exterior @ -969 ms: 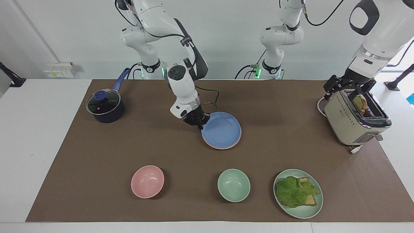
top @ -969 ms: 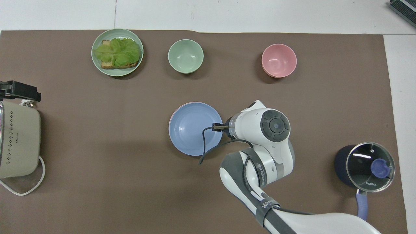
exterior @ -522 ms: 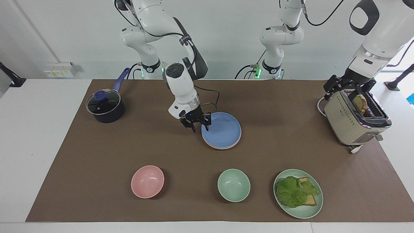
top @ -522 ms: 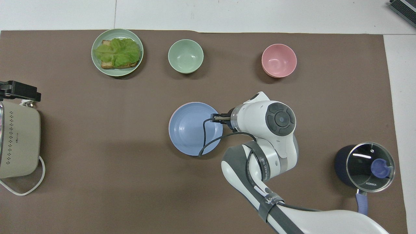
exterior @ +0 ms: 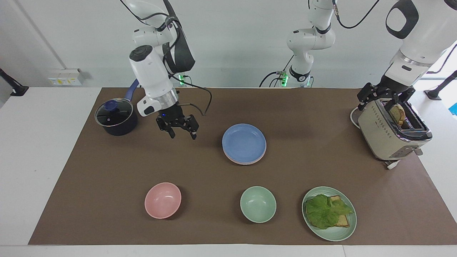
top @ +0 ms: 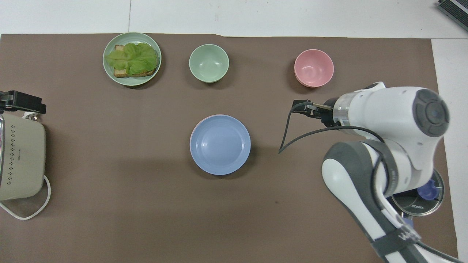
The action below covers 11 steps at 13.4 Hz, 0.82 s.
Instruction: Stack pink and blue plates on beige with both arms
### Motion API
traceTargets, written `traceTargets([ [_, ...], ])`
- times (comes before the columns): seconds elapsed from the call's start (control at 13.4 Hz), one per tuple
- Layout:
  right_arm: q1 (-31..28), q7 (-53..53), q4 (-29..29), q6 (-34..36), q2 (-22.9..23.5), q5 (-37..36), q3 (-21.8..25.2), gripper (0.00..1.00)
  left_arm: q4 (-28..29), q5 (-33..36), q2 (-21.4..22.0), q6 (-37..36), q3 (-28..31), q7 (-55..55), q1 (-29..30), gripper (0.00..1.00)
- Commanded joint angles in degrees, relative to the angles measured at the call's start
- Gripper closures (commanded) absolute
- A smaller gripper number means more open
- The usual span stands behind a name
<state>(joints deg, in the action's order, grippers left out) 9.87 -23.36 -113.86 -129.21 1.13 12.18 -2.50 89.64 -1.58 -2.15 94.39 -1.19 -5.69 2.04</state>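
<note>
We see the round matte blue plate (exterior: 244, 142) resting atop the pale pink plate (exterior: 246, 162) mid-table, rims aligned; any beige plate beneath is hidden. The right gripper (exterior: 182, 134) hangs wide, empty, between plates and lidded dark saucepan (exterior: 116, 117). The left gripper (exterior: 385, 97) stands wide above the beige toaster (exterior: 385, 135), which holds toast (exterior: 397, 114).

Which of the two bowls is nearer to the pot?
The pink bowl, toward the right arm's end like the pot; the green bowl sits beside the lettuce plate.
</note>
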Motion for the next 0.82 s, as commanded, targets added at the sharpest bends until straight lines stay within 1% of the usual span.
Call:
traceTargets([
  [0.0,-5.64,1.37,-0.84,6.32,-5.59,-2.33,-0.84,0.0,-0.43,0.97,0.22,-1.14,-0.12,0.59,0.16,0.0],
  [0.15,-8.72,3.32,0.74,12.38,-8.32,-5.14,-0.75,0.0,-0.43,0.97,0.22,-1.14,-0.12,0.68,0.16,0.0],
  [0.22,-9.86,3.67,3.36,14.84,-8.51,-6.19,-0.66,0.0,-0.43,0.97,0.22,-1.14,-0.12,0.59,0.16,0.0],
  [0.37,-12.33,4.64,10.81,23.35,-7.37,-10.84,-1.01,0.0,-0.43,0.97,0.22,-1.14,-0.12,0.59,0.16,0.0],
  [0.45,-12.6,5.34,13.81,26.35,-6.58,-12.52,-0.93,0.0,-0.43,0.97,0.22,-1.14,-0.12,0.59,0.16,0.0],
  [0.67,-13.3,5.96,20.49,33.04,-4.12,-13.41,-0.84,0.0,-0.43,0.97,0.22,-1.14,-0.12,0.68,0.16,0.0],
  [0.75,-13.65,6.05,23.04,35.76,-2.63,-13.33,-0.92,0.0,-0.43,0.97,0.22,-1.14,-0.12,0.68,0.16,0.0],
])
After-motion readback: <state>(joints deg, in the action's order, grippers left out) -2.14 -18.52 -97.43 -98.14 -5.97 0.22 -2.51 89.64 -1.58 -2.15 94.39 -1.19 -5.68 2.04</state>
